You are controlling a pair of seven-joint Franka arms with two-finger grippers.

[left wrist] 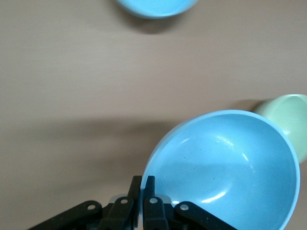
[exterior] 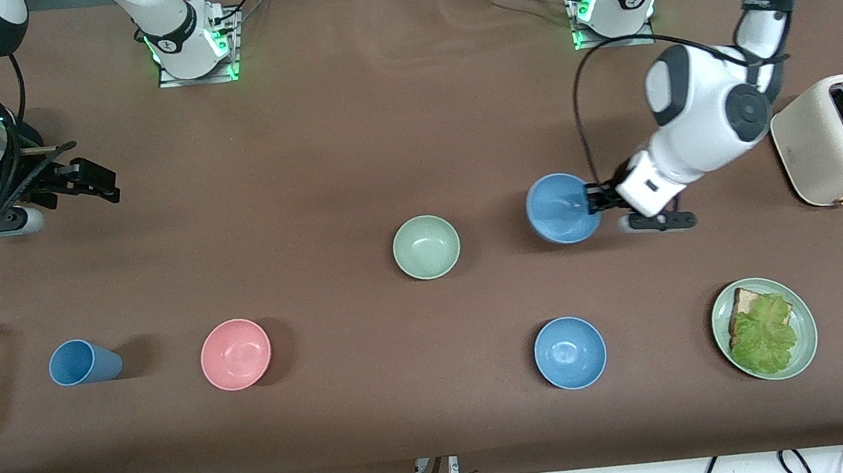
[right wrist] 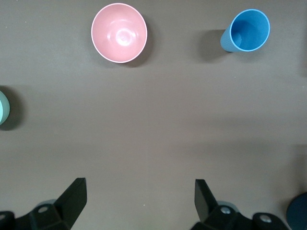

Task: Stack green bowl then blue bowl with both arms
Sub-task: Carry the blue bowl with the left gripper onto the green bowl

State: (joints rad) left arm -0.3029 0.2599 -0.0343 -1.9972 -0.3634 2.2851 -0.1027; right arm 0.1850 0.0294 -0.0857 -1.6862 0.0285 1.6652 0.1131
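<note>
Toward the right arm's end of the table, our right gripper waits with its fingers spread wide and nothing between them, well apart from the bowls. The green bowl sits upright on the bare table near the middle, with nothing in it. Just beside it, toward the left arm's end, our left gripper is clamped on the rim of the blue bowl, fingers pinched on the wall. To do this well, we should lift the bowl clear, keep it level, centre it over the green bowl, lower until the rims nest, then let go.
</note>
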